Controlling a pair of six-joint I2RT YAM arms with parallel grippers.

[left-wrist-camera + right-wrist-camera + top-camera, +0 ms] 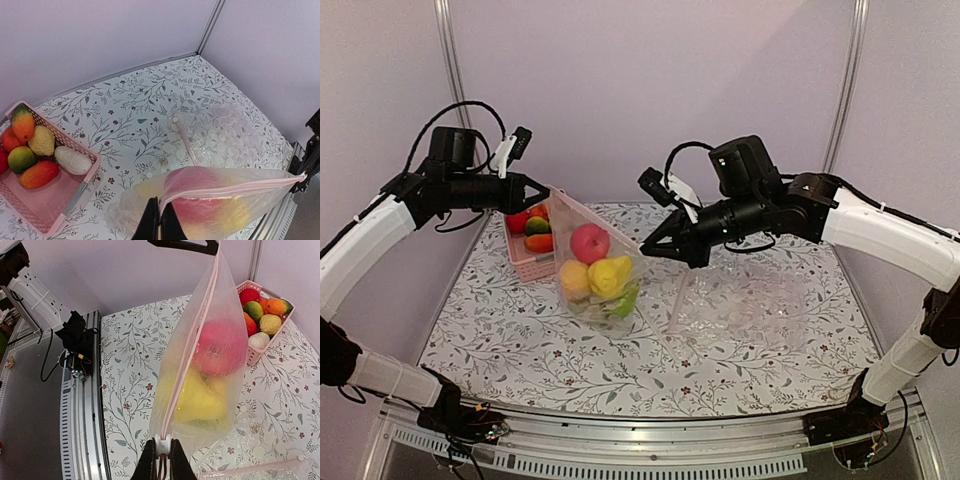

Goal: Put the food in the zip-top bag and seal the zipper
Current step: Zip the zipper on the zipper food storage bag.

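Observation:
The zip-top bag (600, 285) hangs above the table, stretched between both grippers. Through its clear wall food shows: a red apple (588, 243), yellow pieces (609, 275) and something green (625, 300). My left gripper (548, 190) (162, 201) is shut on the bag's far corner at the end of the zipper (240, 186). My right gripper (645, 250) (163, 441) is shut on the white slider (163, 445) at the zipper's (192, 350) other end. The pink strip runs taut between them. More food (42, 141) lies in the pink basket (75, 196).
The pink basket (525, 264) stands at the back left, just behind the hanging bag. A larger crinkled clear bag (760, 300) (220, 135) lies flat on the flowered tablecloth to the right. The table's metal front rail (82, 405) runs along the near edge.

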